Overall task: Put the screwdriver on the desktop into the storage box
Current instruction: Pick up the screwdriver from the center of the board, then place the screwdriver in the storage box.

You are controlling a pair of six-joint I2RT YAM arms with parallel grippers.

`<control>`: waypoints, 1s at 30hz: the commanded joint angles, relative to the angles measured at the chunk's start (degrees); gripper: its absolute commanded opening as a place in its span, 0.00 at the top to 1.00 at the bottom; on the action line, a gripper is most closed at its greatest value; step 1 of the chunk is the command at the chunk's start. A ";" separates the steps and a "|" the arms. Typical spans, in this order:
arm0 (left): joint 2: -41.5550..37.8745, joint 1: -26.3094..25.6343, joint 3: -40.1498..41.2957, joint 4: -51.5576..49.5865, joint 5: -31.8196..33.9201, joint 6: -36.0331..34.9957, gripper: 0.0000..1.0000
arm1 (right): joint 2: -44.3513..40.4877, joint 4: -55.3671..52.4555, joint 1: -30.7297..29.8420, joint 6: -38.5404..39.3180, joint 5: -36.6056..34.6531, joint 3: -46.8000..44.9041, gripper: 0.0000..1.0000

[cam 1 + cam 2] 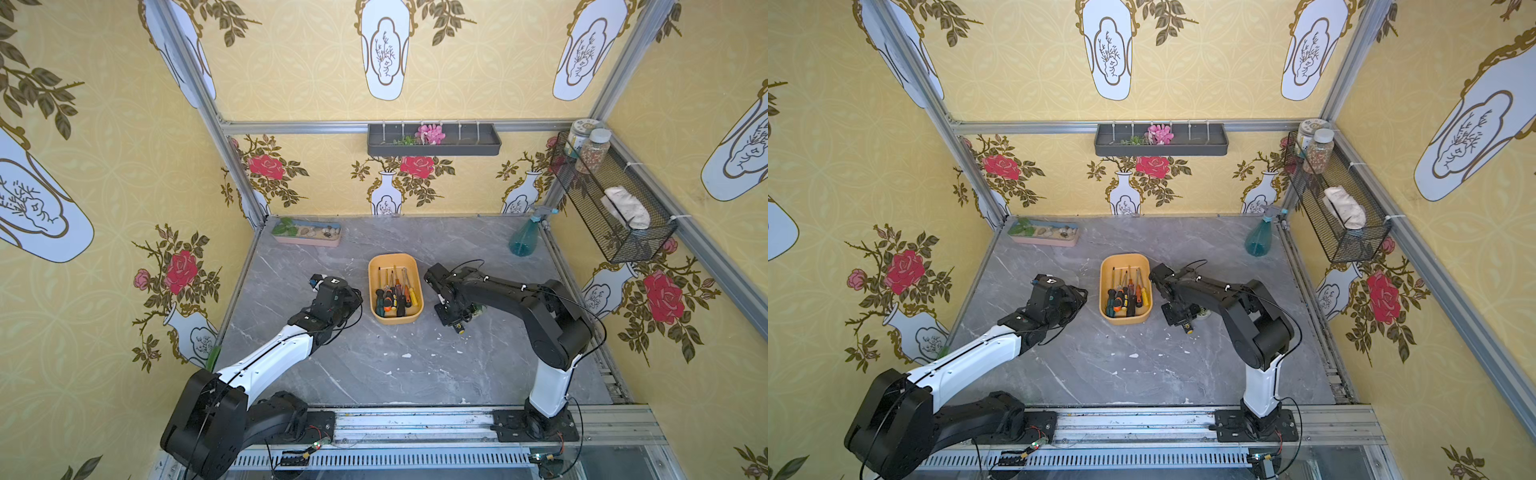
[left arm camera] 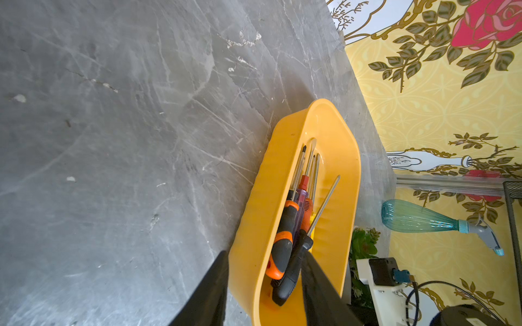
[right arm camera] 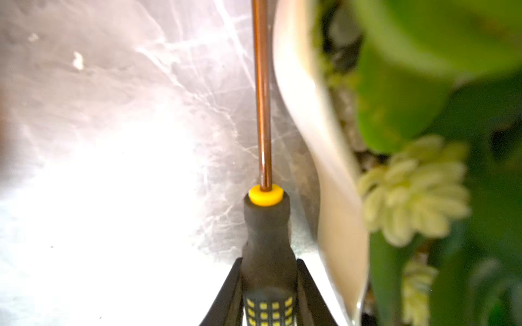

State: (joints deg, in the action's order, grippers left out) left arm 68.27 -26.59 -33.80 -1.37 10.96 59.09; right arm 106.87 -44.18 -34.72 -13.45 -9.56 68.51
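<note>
Grey marble table [image 1: 374, 374]: my right end effector [image 3: 269, 261] clamps screwdriver [image 3: 267, 225] handle beside storage box [image 1: 395, 320]; left end effector [image 2: 265, 254] spread, empty.

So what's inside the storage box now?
Several screwdrivers piled in the storage box, handles at the near end. Overlap hides the lower ones, so no exact count.

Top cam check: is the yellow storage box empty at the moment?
No, several screwdrivers lie side by side inside the storage box, with their handles at the end nearer the robot's bases.
</note>
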 commanded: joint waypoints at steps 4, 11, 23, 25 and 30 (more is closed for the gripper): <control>-0.42 0.05 0.67 0.11 0.45 -0.07 0.56 | -1.02 -0.46 -1.16 -0.06 0.09 -0.36 0.85; -1.20 0.05 1.24 0.05 0.62 0.12 0.56 | -4.71 -1.17 -2.01 -3.94 4.16 -1.73 0.90; -0.47 0.05 1.66 0.93 0.48 1.32 0.56 | -10.23 -5.86 -6.80 -20.66 5.01 8.44 0.96; -0.25 0.05 1.74 1.14 0.32 1.77 0.56 | -7.98 -4.61 -8.50 -23.46 5.43 12.10 0.97; -0.63 0.05 1.81 0.94 0.11 2.32 0.56 | 1.43 -1.61 -11.50 -30.20 6.23 22.68 1.00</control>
State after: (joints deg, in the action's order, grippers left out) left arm 67.83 -26.59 -32.34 -1.23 10.96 60.80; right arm 105.27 -47.79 -45.52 -37.60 -3.33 87.70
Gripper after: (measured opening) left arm 0.437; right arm 0.288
